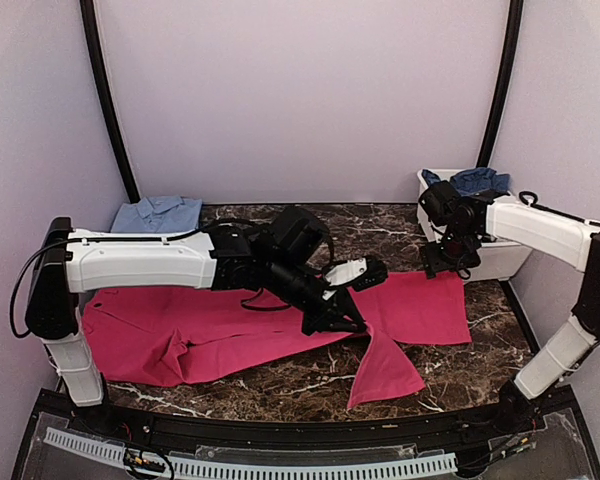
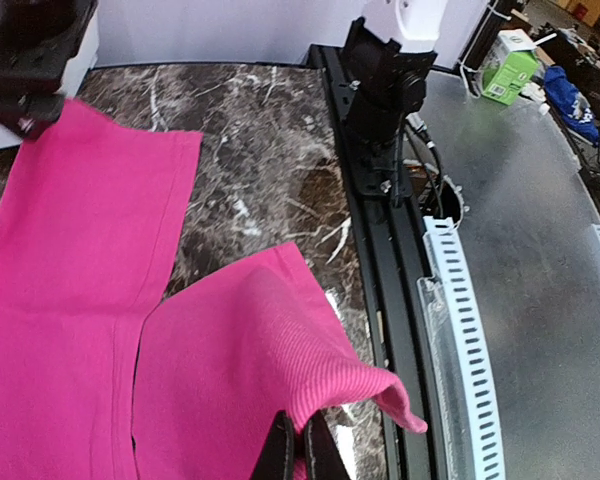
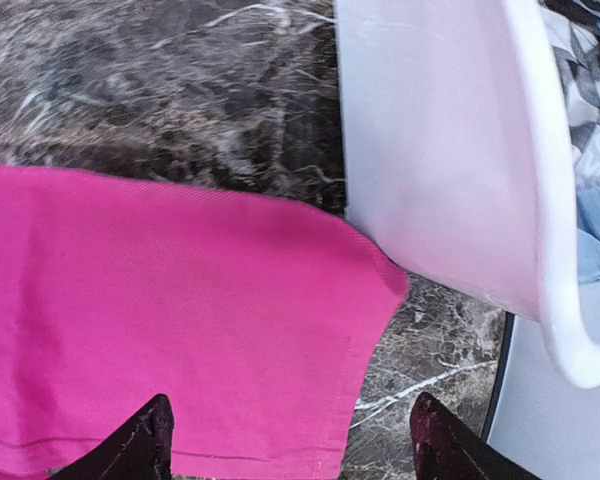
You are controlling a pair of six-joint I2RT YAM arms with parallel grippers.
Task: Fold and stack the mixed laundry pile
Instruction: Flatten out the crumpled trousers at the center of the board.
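A large magenta-pink garment (image 1: 220,335) lies spread across the dark marble table, one part angling toward the front edge (image 1: 385,370). My left gripper (image 1: 352,322) is shut on a raised fold of this pink cloth (image 2: 310,350), and its fingertips (image 2: 302,445) pinch the ribbed fabric. My right gripper (image 1: 446,262) hovers open over the garment's far right corner (image 3: 360,270); nothing sits between its fingers (image 3: 140,445). A light blue shirt (image 1: 158,213) lies folded at the back left. A navy-blue garment (image 1: 475,180) and a grey-and-white patterned one (image 3: 585,80) rest in the white tub.
The white plastic tub (image 1: 510,262) stands at the right, its wall (image 3: 440,150) close beside my right gripper. A black rail (image 2: 380,300) and a metal apron (image 2: 540,300) run along the table's near edge. Bare marble (image 1: 380,225) shows behind the pink garment.
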